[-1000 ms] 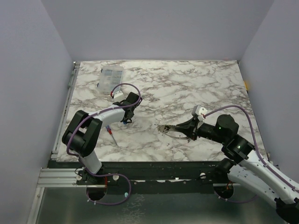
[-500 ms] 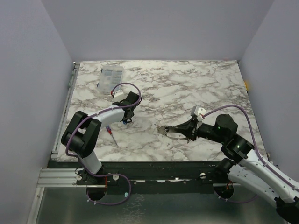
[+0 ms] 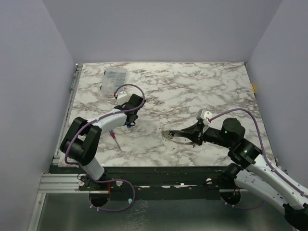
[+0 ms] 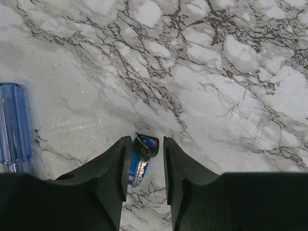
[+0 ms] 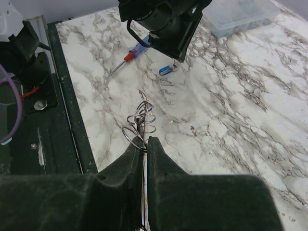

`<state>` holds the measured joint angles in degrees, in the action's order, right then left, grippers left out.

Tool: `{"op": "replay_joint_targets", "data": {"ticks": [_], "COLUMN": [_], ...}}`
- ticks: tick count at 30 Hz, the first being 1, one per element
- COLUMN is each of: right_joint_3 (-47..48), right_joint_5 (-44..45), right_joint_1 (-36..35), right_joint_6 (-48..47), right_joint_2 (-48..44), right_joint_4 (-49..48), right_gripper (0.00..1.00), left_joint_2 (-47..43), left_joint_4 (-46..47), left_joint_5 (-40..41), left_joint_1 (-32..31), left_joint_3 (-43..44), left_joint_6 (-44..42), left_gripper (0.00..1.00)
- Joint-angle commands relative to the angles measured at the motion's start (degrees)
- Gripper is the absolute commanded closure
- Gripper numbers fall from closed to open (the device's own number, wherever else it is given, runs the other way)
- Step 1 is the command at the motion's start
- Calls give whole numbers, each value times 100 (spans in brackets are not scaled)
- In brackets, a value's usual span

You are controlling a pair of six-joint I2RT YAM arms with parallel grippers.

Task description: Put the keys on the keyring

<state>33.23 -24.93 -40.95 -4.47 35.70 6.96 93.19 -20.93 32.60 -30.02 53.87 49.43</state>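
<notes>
A marble table [image 3: 192, 91] is seen from above, with a clear plastic box [image 3: 114, 79] lying at its far left corner. A screwdriver [image 3: 113, 136] with a blue translucent handle [image 4: 14, 125] is laid on the marble near the front left, just beside the left arm. The keyring [image 5: 141, 119], a loop of thin coiled rings, is held out over the front middle of the table; the right gripper [image 5: 144, 142] is clamped on it, its fingers pressed together around the loop, and the rings are seen projecting beyond the fingertips. The left gripper [image 4: 147, 140] is lowered over the marble with its jaws apart. Between them the keys [image 4: 140, 164] are found lying flat on the table, a dark head and a blue head being visible, well apart from the keyring.
</notes>
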Motion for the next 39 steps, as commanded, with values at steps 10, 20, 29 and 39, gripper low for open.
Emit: {"op": "replay_joint_targets", "data": {"ticks": [10, 20, 29, 39], "right_joint_3": [16, 25, 34, 25], "right_joint_5": [-127, -135, -142, -135], "right_joint_1": [-64, -82, -101, -114], "right_joint_6": [77, 87, 86, 87], "right_joint_2": [-41, -24, -2, 7], "right_joint_4": [-195, -177, -169, -151], "right_gripper": [99, 99, 99, 99], "left_joint_2": [48, 152, 189, 235], "left_joint_4": [152, 161, 274, 345], "left_joint_5": [-39, -25, -53, -113], "left_joint_1": [-8, -4, -4, -5], "left_joint_3": [-77, -202, -207, -271], "left_joint_6": [-88, 21, -74, -92], "left_gripper": [66, 63, 74, 90]}}
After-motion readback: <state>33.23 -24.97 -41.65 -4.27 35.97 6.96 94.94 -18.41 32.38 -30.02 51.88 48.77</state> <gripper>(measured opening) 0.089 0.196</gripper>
